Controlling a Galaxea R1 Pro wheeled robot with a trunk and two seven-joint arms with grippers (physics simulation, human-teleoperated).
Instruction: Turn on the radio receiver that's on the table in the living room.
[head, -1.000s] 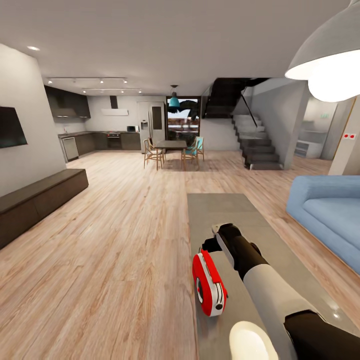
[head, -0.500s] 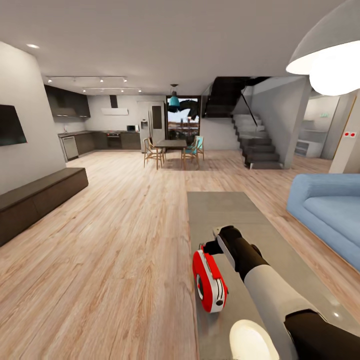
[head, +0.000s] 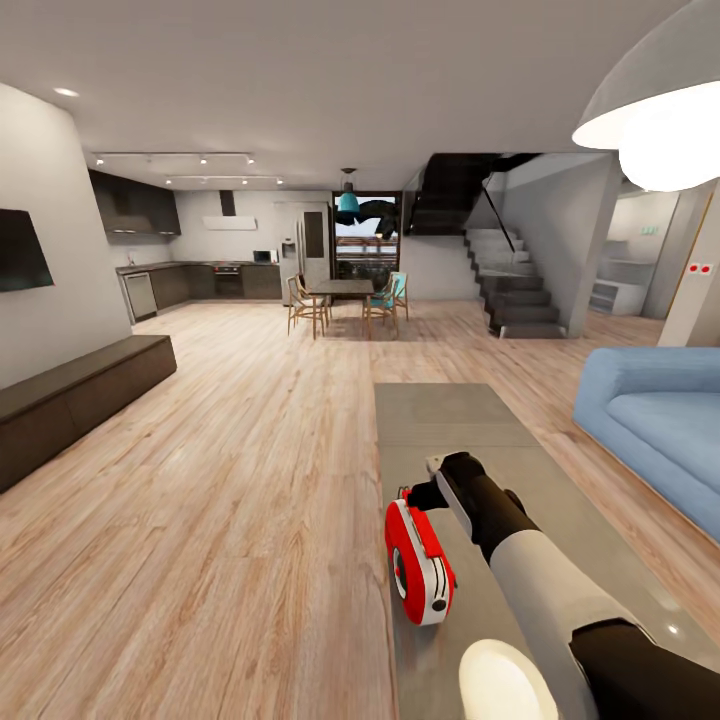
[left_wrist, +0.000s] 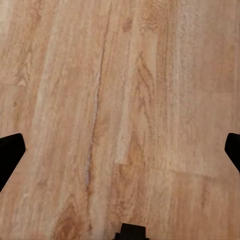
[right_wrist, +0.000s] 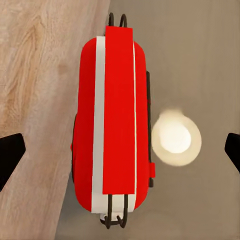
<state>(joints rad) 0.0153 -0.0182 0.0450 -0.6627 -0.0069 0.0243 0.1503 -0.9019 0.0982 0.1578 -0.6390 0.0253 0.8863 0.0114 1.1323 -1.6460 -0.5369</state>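
The right gripper (right_wrist: 120, 150) hangs spread wide directly above the radio receiver (right_wrist: 114, 120), which stands at the grey table's (head: 450, 420) edge. The left gripper (left_wrist: 120, 152), equally wide, faces bare wood floor (left_wrist: 100, 100).

Smooth, seemingly plastic red radio receiver (head: 418, 568) on glossy grey table (head: 450, 420); wood-grain floor (head: 230, 480).

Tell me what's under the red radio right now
The radio receiver stands on the grey table, close to its edge beside the wood floor. A bright lamp reflection shines on the tabletop next to it. The surface directly beneath the radio is covered by its body.
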